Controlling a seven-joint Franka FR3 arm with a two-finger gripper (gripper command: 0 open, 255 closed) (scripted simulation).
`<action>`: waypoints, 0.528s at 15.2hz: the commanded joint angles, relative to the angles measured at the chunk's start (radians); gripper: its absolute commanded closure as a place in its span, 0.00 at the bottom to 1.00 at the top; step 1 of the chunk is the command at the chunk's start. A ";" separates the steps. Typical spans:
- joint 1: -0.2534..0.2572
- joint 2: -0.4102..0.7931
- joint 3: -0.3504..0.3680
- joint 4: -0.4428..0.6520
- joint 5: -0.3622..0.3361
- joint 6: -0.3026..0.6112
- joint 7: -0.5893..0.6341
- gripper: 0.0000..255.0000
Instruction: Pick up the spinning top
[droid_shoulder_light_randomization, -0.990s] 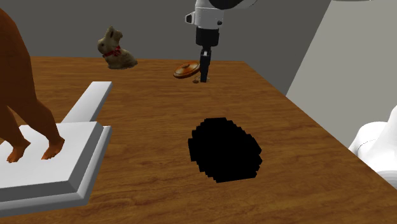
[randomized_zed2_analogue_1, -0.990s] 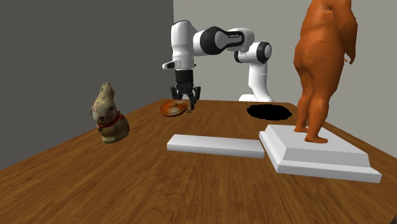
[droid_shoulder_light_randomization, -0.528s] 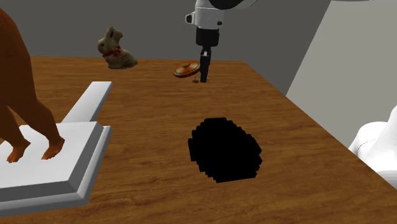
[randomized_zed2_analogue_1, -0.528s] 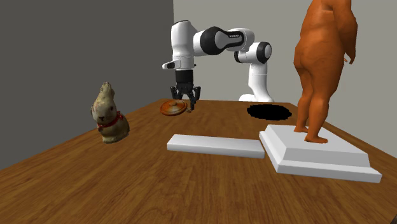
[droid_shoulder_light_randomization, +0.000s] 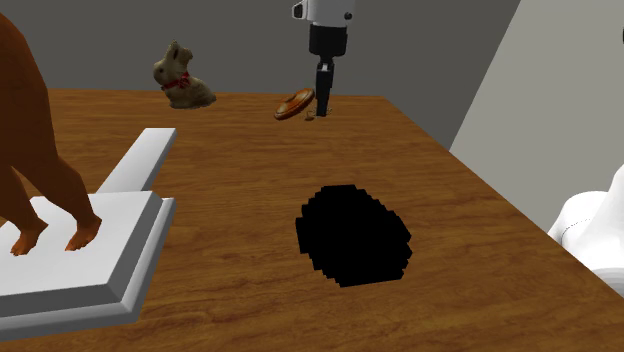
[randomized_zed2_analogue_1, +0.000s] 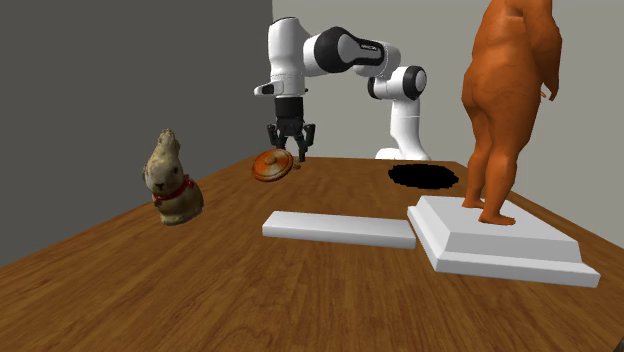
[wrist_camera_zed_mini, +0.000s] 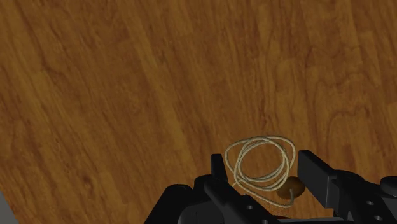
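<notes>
Arm (randomized_zed2_analogue_1: 340, 55): one, white with dark joints, bent down over the far end of the table in the shoulder view.
Gripper (droid_shoulder_light_randomization: 322, 112): one, black, with two fingers (wrist_camera_zed_mini: 315, 168). In the wrist view we see them part-way closed, clasping the coil of cord between them.
Spinning top (droid_shoulder_light_randomization: 294, 104): one orange-brown disc, steeply tilted, just beside the gripper on the shoulder view's left, near the table's far edge. We cannot tell whether it is clear of the wood.
Cord (wrist_camera_zed_mini: 257, 159): one pale coil of several loops.
Bead (wrist_camera_zed_mini: 292, 188): one, small and brown, at the cord's end, close to one finger.
Rabbit (droid_shoulder_light_randomization: 182, 78): one, brown with a red collar, upright, well apart from the top.
Figure (randomized_zed2_analogue_1: 505, 100): one, orange, standing on two feet.
Plinth (randomized_zed2_analogue_1: 500, 245): one, white, under the figure.
Slab (randomized_zed2_analogue_1: 338, 228): one, flat and white, just beside the plinth.
Black patch (droid_shoulder_light_randomization: 354, 235): one, on the wood near the arm's base.
Table (droid_shoulder_light_randomization: 250, 170): one, wood-grained.
</notes>
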 joint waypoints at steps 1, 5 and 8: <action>0.000 0.007 0.000 0.035 -0.001 -0.028 0.000 1.00; 0.000 0.019 0.000 0.105 -0.002 -0.086 0.001 1.00; 0.001 0.032 0.000 0.162 -0.003 -0.131 0.002 1.00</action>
